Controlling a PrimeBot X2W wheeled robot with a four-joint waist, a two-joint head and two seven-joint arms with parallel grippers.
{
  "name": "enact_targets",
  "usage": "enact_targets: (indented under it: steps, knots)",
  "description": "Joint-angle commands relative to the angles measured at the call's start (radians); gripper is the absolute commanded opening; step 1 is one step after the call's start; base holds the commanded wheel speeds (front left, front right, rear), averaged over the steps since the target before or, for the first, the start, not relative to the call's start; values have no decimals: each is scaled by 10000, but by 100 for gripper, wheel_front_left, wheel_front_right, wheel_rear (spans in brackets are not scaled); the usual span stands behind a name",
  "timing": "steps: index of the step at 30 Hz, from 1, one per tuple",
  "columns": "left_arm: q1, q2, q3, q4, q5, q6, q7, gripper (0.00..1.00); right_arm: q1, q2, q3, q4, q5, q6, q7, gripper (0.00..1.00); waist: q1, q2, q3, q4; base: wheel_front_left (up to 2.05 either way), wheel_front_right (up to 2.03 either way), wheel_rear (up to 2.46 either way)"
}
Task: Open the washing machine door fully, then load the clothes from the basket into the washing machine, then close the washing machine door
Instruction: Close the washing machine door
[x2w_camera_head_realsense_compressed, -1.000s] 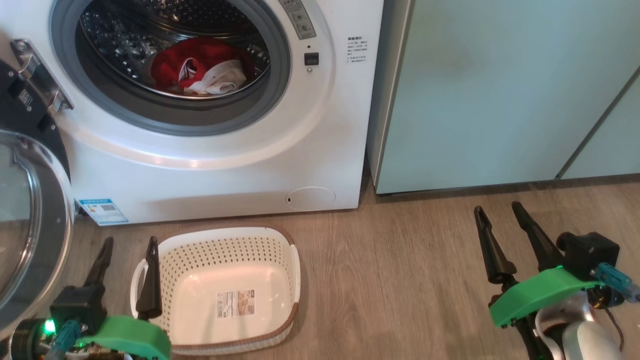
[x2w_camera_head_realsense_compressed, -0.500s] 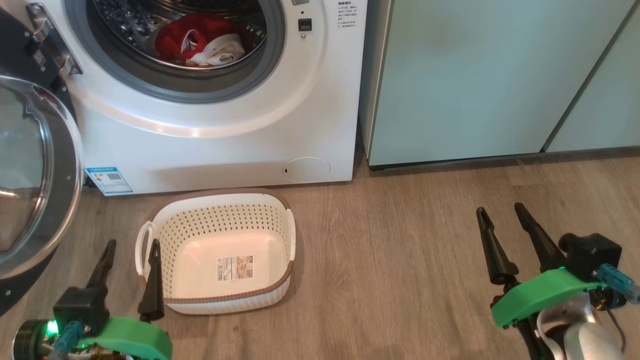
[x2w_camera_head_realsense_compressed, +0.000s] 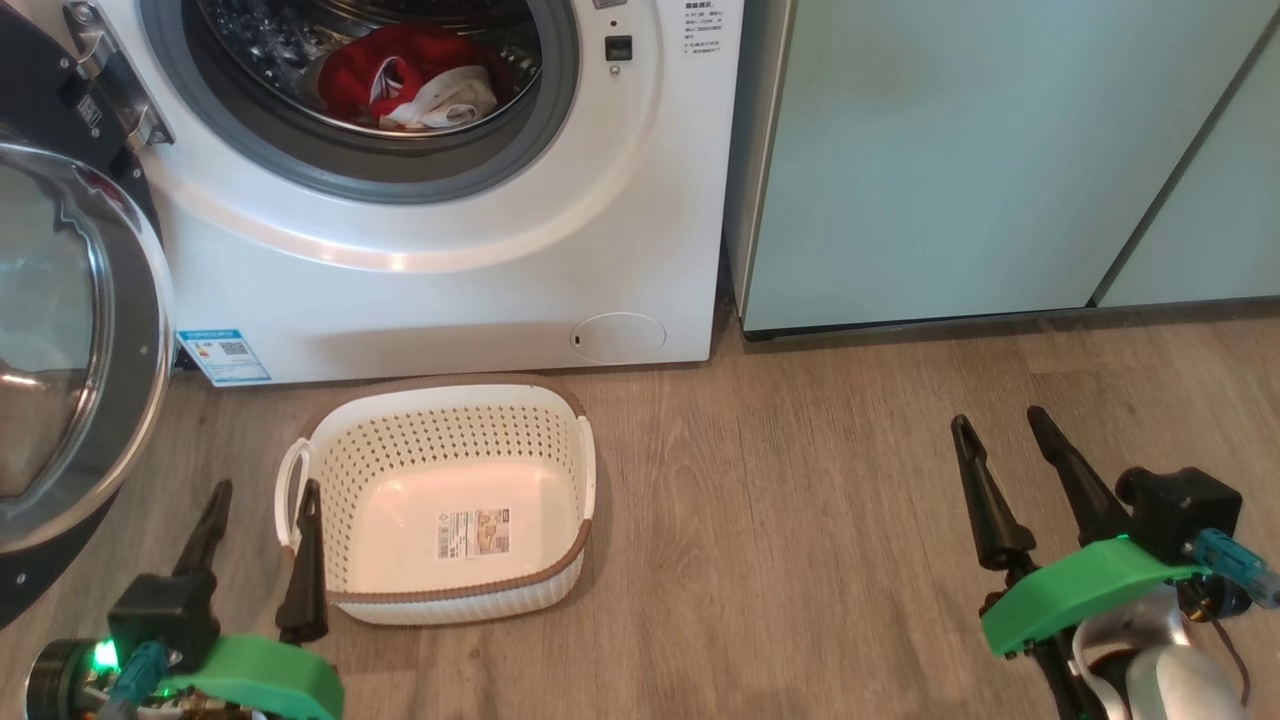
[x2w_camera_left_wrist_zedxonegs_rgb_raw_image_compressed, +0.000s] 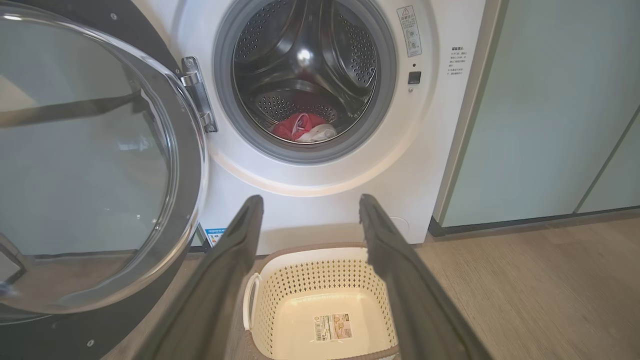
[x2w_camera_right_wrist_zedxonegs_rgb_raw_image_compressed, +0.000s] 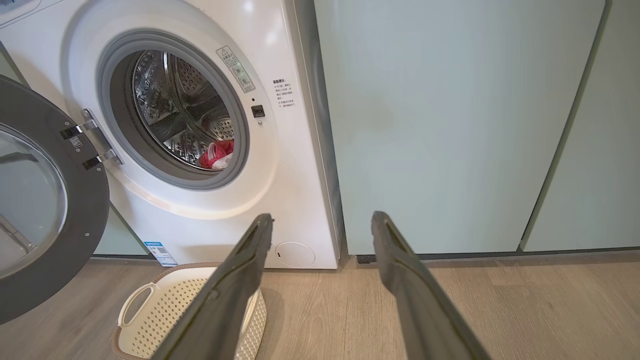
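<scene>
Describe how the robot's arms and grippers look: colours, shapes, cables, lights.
The left gripper and the right gripper each have two long, dark, tapering fingers on a bright green plastic mount. Beside each mount sit a black boxy block and a teal cable connector. A small green light glows at the left wrist. The right arm has a pale, rounded forearm.
</scene>
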Motion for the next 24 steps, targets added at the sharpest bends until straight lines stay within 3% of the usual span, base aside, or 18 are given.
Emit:
enact_targets:
  steps: [1,13,18,24]
  knots:
    - [-487,257,370,-279,-95,52,-98,100,-311,-44,226,-307,44,0,-109,100,0,0,-1,3,0,0,0]
    - [-564,271,291,-189,-121,103,-118,100,-285,-44,169,-318,44,0,-136,100,0,0,26,180,0,0,0]
    - [-792,252,202,-22,-74,137,-102,100,-203,-43,149,-399,17,0,-98,100,0,0,80,725,0,0,0]
    - [-1032,197,145,174,-40,231,-106,100,-235,-43,231,-636,-74,0,-10,100,0,0,111,1920,0,0,0]
